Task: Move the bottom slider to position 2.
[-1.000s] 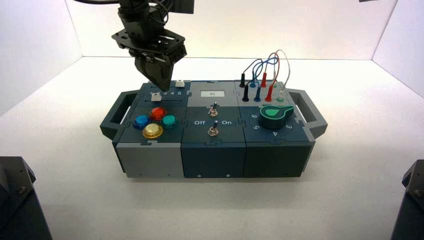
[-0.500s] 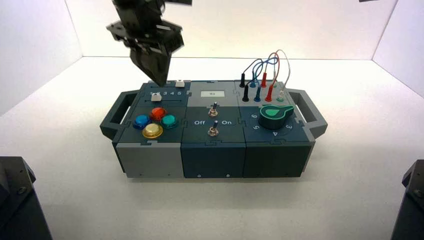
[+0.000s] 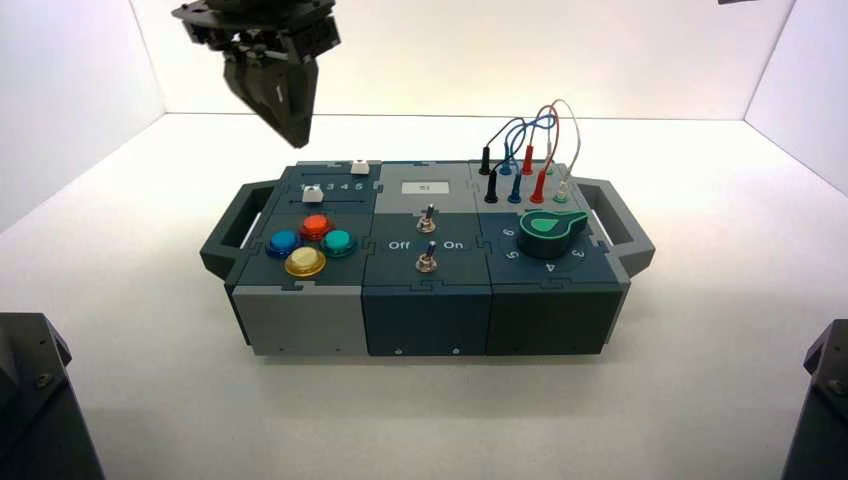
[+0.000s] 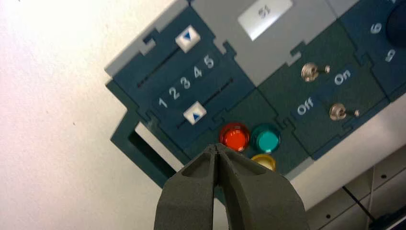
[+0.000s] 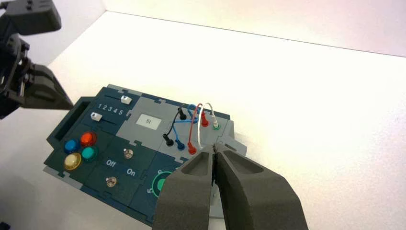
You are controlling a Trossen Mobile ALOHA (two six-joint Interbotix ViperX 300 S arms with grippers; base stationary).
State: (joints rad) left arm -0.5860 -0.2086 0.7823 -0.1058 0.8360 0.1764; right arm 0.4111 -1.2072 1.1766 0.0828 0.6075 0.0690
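The bottom slider (image 4: 195,113) is a small white cap in the dark teal track under the numerals 1 to 5. In the left wrist view it stands level with position 2 (image 4: 174,93). The high view shows this cap (image 3: 312,192) on the box's left rear panel. My left gripper (image 3: 297,138) is shut on nothing and hangs well above and behind the box's left end, clear of the slider. Its closed fingertips (image 4: 218,147) point down toward the red button. My right gripper (image 5: 214,148) is shut and empty, held back from the box.
A second white slider cap (image 4: 187,38) sits at the end of the unnumbered track. Red (image 4: 234,137), teal (image 4: 265,139), yellow (image 3: 305,262) and blue (image 3: 283,242) buttons lie in front. Two toggle switches (image 3: 426,220), a green knob (image 3: 550,230) and plugged wires (image 3: 527,150) fill the rest.
My left gripper has lifted off the numbered slider panel and drawn up and to the left, staying shut. The bottom slider cap has not visibly moved. The right arm is still.
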